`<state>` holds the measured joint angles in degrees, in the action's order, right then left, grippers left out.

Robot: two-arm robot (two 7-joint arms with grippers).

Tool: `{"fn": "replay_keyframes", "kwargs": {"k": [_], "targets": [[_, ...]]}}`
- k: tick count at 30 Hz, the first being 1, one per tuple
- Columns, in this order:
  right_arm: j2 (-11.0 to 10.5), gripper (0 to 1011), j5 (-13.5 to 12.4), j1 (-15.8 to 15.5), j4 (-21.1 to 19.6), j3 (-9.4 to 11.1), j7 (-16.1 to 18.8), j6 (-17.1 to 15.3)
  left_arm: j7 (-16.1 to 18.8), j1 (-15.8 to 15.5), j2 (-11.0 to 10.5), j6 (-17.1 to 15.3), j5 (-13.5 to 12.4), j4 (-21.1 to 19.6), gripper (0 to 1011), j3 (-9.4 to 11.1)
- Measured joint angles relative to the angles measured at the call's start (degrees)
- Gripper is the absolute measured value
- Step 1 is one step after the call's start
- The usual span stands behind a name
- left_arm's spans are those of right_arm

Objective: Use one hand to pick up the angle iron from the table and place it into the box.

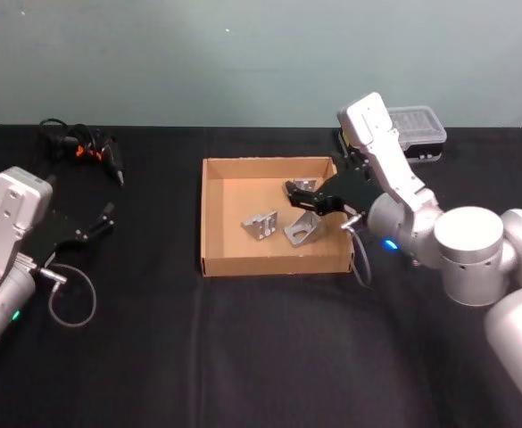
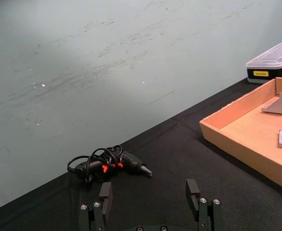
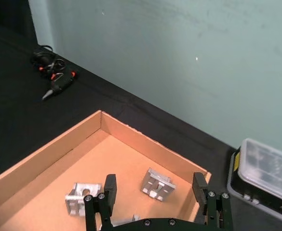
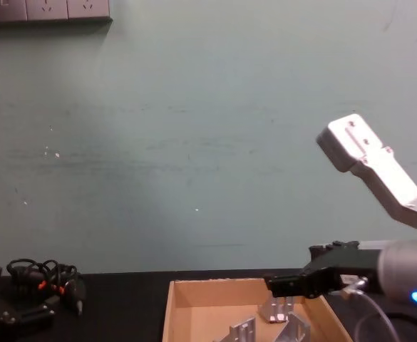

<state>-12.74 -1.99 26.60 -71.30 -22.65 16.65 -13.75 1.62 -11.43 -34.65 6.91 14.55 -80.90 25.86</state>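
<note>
My right gripper (image 1: 307,200) hangs spread and empty over the box's (image 1: 209,214) right half, where its wrist view gives me an angle iron (image 3: 157,184) my head view mostly hides.

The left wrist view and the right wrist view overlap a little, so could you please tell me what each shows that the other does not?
Left wrist alone: the open left end effector. Right wrist alone: the open right end effector above the box, whose far corner shows, and three angle irons where the left shows two. Both: the box, the black tool, the clear-lidded case and the table.
</note>
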Motion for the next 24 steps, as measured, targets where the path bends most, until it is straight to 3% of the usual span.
{"fn": "replay_keyframes", "kwargs": {"k": [6,11,24], "targets": [[-3.69,1000,3.38,-4.56,-6.42,0.29,-1.07,4.20,0.00,0.00,0.00,0.00,0.00,0.00,1000,0.00],[-5.76,1000,4.45,-8.53,-9.98,2.39,-2.76,8.40,0.00,0.00,0.00,0.00,0.00,0.00,1000,0.00],[-7.67,1000,5.52,-15.73,-12.61,7.37,-5.89,18.06,0.00,0.00,0.00,0.00,0.00,0.00,1000,0.00]]}}
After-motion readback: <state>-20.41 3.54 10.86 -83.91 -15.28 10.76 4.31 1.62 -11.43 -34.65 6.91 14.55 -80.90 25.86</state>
